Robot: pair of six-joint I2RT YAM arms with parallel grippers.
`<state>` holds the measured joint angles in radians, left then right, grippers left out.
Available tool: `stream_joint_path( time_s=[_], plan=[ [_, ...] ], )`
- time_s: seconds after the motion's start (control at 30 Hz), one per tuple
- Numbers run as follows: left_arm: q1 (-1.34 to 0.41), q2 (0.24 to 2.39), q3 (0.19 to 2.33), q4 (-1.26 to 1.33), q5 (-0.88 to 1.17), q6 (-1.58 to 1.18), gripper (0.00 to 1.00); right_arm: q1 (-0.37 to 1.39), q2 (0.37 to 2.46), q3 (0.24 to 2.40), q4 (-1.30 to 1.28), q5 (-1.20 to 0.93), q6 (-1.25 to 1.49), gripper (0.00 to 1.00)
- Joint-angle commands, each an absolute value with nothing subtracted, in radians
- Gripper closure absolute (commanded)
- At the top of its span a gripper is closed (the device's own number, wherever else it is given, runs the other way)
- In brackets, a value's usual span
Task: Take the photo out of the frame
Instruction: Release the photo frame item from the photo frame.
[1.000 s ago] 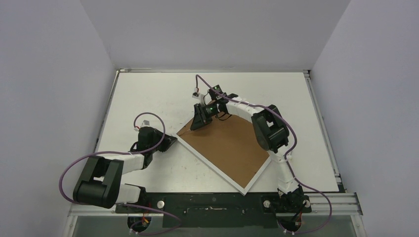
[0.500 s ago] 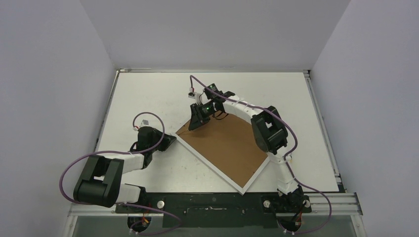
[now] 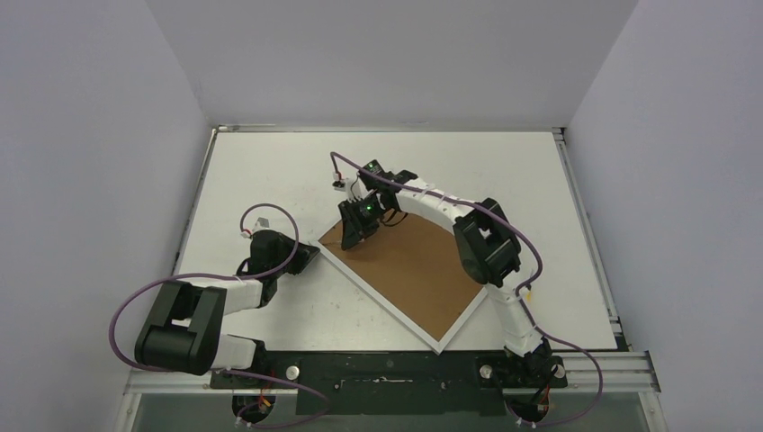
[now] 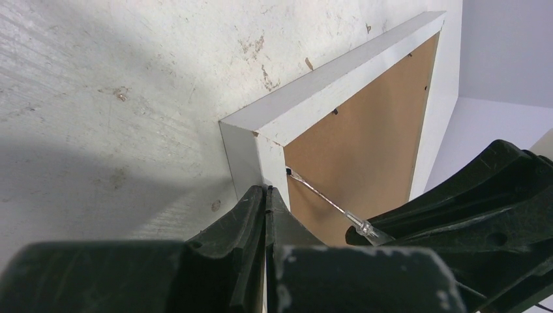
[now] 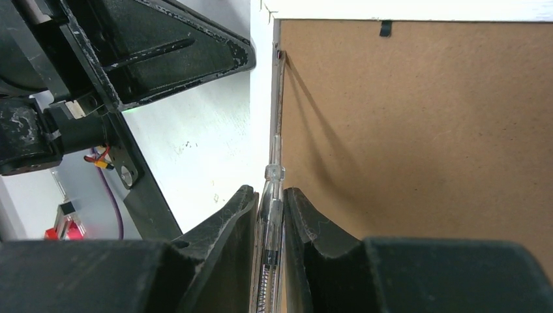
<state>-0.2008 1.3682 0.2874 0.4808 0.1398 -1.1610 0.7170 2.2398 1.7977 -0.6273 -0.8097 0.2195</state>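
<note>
White tabletop (image 3: 270,171) carries the frame (image 3: 409,270), face down with its brown fibreboard back up. It is turned diagonally, one corner pointing at the arm bases. Can't see the photo from this side. Left gripper (image 4: 266,190): jaws closed on nothing, tips touching the white border at the frame's left corner. Right gripper (image 5: 269,195): jaws clamped on a clear-handled screwdriver (image 5: 273,175). Its thin shaft runs along the seam between board and border, tip at that same corner. Small black tab (image 5: 386,27) sits on the board's edge nearby.
</note>
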Motion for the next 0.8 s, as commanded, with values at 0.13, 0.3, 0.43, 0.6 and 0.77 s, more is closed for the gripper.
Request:
stream_joint_path(
  time_s=[0.13,0.3,0.43,0.6,0.77],
  plan=[
    [-0.222,1.394,0.307,0.519,0.209,-1.145,1.0,0.843,2.237,1.941,-0.633,-0.916,0.156,0.95],
    [-0.222,1.403,0.31,0.523,0.215,-1.144,1.0,0.868,2.253,2.002,-0.708,-0.904,0.082,0.95],
    [-0.222,1.411,0.314,0.528,0.215,-1.143,1.0,0.904,2.26,2.019,-0.756,-0.897,0.011,0.95],
    [-0.222,1.423,0.318,0.532,0.224,-1.144,1.0,0.941,2.268,2.046,-0.793,-0.891,-0.063,0.95],
    [-0.222,1.428,0.325,0.532,0.23,-1.146,1.0,0.963,2.286,2.065,-0.823,-0.905,-0.13,0.95]
  ],
)
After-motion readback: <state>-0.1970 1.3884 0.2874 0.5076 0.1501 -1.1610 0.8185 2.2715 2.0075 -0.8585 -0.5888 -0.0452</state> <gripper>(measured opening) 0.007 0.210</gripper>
